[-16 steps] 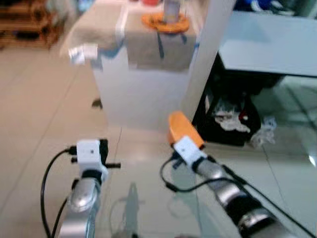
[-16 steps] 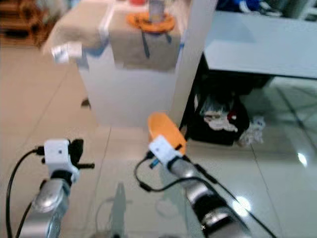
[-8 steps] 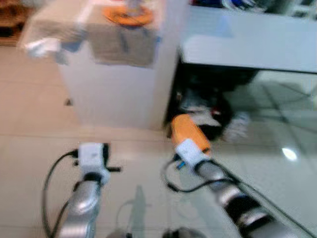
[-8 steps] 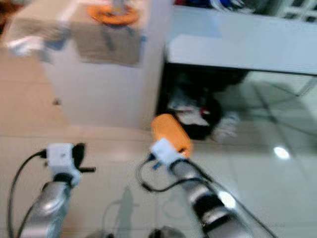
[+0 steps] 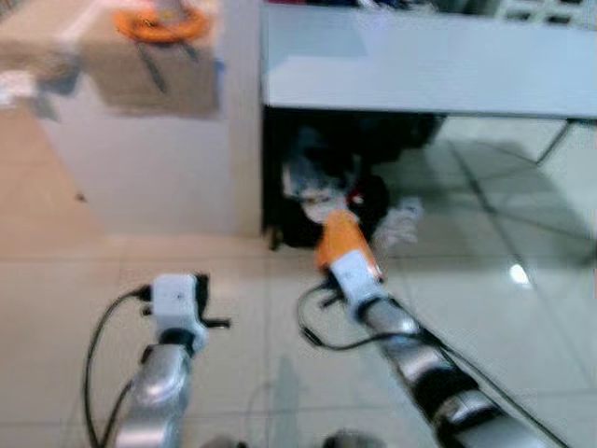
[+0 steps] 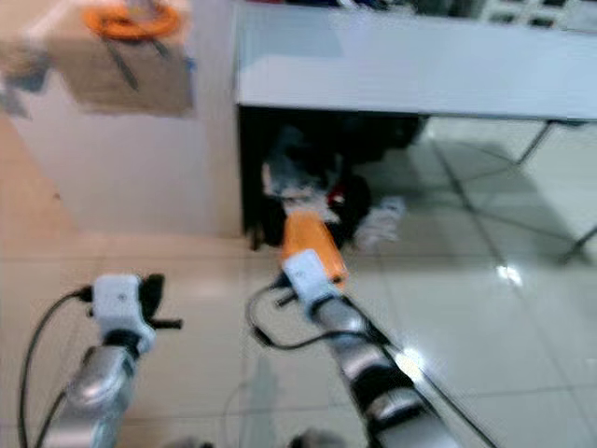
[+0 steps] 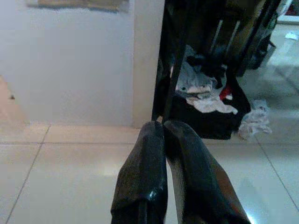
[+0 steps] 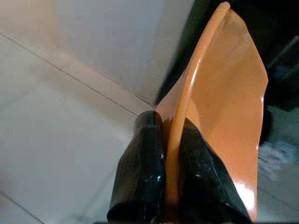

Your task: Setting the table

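My right gripper (image 8: 170, 135) is shut on the rim of an orange bowl (image 8: 224, 107), held edge-up above the tiled floor; the same orange bowl (image 5: 338, 241) shows in front of my right wrist in the head views. My left gripper (image 7: 163, 128) is shut with nothing between its fingers, and the left arm (image 5: 177, 308) is held low over the floor. On the far left counter (image 5: 140, 75) lies a beige cloth with an orange plate (image 5: 160, 23) and cutlery (image 5: 149, 65) on it. A pale table (image 5: 420, 61) stretches to the right of it.
Under the pale table sits a dark heap of bags and crumpled clothes (image 5: 336, 187). A white counter wall (image 7: 74, 60) rises ahead on the left. A table leg (image 6: 583, 245) slants down at the far right. Glossy floor tiles (image 5: 522, 280) spread out to the right.
The whole picture has shifted leftward, so the camera has turned right: the counter slid to the left and the pale table now fills the top. The right gripper still holds the bowl.
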Available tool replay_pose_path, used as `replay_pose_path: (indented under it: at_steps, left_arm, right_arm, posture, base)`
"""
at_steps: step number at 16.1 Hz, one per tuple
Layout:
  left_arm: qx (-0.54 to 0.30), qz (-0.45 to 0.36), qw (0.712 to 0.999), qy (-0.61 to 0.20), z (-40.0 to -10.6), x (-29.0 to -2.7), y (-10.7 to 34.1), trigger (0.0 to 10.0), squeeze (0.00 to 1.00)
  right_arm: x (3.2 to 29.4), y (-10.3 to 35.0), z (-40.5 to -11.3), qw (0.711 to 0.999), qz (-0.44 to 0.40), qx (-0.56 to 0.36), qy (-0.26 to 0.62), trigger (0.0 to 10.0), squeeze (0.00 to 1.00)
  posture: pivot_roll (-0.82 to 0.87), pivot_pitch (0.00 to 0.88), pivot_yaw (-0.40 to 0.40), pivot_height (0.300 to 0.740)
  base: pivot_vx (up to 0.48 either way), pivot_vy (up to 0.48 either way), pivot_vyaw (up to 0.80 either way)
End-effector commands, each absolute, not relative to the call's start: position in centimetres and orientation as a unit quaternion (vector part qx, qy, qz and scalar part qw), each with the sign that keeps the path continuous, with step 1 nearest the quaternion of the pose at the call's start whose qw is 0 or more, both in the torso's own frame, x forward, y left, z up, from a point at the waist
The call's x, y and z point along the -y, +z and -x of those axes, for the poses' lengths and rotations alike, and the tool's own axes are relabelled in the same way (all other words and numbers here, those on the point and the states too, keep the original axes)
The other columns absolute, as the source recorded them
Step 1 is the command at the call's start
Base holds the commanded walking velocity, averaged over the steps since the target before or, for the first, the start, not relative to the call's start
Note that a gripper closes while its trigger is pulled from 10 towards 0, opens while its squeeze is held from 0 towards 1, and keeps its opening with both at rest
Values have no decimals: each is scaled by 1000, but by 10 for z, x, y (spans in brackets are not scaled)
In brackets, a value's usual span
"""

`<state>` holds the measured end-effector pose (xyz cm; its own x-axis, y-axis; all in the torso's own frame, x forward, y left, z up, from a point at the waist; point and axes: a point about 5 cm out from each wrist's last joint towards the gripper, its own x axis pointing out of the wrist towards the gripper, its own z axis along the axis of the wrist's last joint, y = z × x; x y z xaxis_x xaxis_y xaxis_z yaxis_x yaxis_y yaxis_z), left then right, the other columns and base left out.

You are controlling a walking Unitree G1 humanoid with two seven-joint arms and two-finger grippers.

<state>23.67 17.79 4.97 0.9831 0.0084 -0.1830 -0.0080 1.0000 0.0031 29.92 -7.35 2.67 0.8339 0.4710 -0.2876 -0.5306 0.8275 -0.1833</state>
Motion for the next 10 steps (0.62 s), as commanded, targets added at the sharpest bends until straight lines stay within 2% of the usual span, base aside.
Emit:
replay_pose_path:
  at_steps: [1,4,6,7,9,10]
  left_arm:
    - [-82,19,996,-20,-237,-167,52,10000,0]
    - [-64,-8,997,-47,-236,-156,60,10000,0]
    - [-37,7,998,-52,-238,-152,71,10000,0]
    - [-28,11,998,-58,-240,-149,75,10000,0]
    - [-23,14,998,-59,-242,-148,79,10000,0]
    - [-20,13,998,-59,-242,-148,81,10000,0]
  right_arm:
    - [80,40,-309,955,130,-86,251,10000,0]
    - [78,50,-315,960,123,-68,241,10000,0]
    - [75,72,-326,971,78,-26,225,10000,0]
    - [74,78,-329,971,89,-16,222,10000,0]
    - [73,80,-330,971,80,-14,224,10000,0]
    - [74,81,-330,971,90,-10,221,10000,0]
  posture:
    - [-64,87,-28,740]
    - [-65,94,-26,740]
    - [-66,93,-26,740]
    - [-67,92,-25,740]
    - [-69,92,-25,740]
    - [-69,90,-25,740]
  base:
    - [244,-394,0]
    - [0,0,0]
    - [480,0,-800]
    - [480,0,0]
    - [480,0,-800]
    - [480,0,0]
